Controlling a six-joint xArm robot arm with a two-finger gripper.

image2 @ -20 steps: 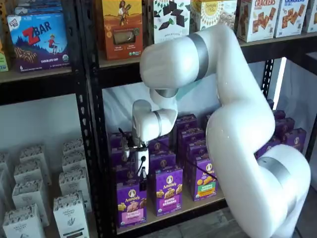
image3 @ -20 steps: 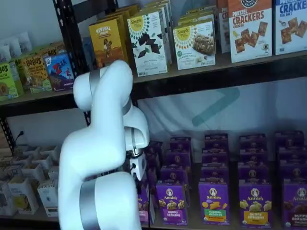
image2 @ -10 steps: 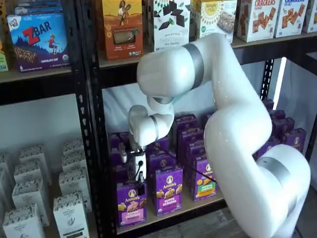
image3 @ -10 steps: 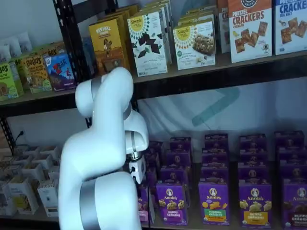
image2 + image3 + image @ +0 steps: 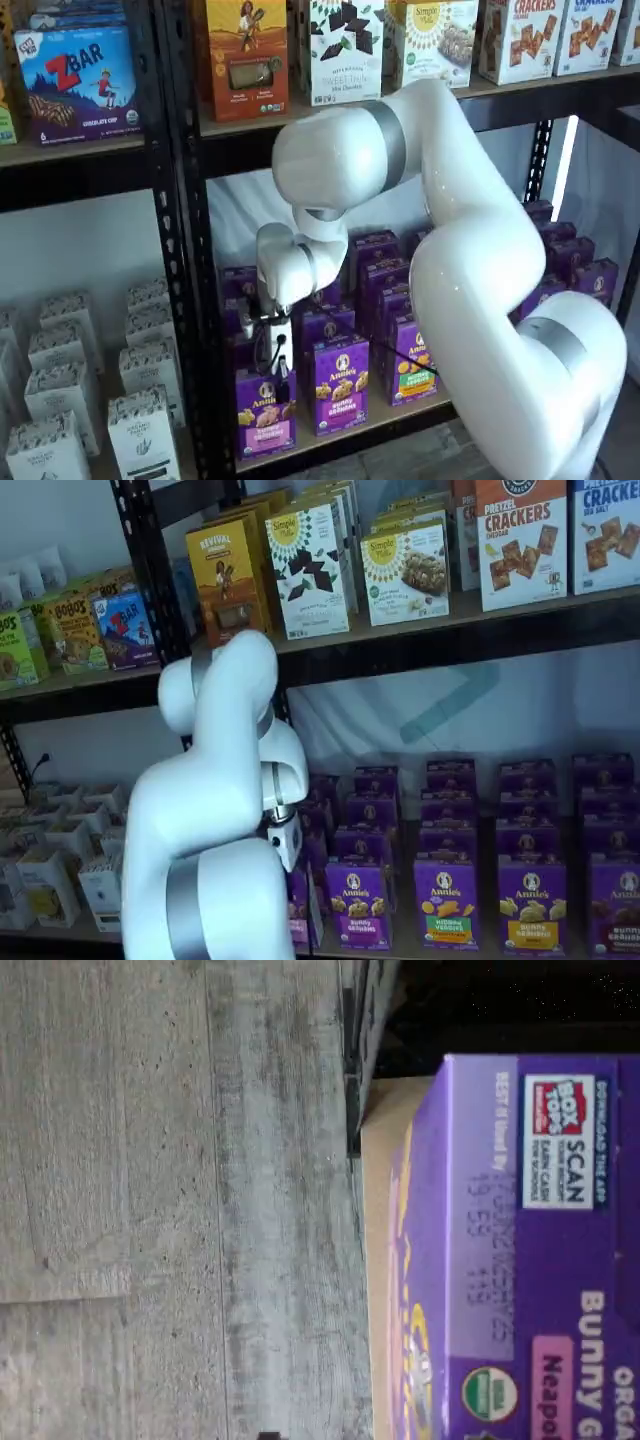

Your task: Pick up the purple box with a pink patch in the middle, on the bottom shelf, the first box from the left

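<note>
Item: the purple box [image 5: 265, 412], a small upright carton with a round white logo, a snack picture and a pink band low on its front; you will find it at the front left end of the bottom shelf [image 5: 345, 430], printed face toward the aisle, just beside a like carton with a purple-pink band [image 5: 341, 384]. Its long axis stands vertical; the broad faces look front and back, the narrow sides left and right. Handling, as a judgement: light, thin card, stiff at the folds yet soft mid-panel, a little slick, so you should close across the narrow sides near the top and press gently. From the wrist view its top flap [image 5: 545, 1210] lies off to the right, at the tan board's front edge. The pincer [image 5: 281, 377] hangs just above and in front of the carton, carrying nothing; seen side-on, no gap shows, though it stands fully released.
</note>
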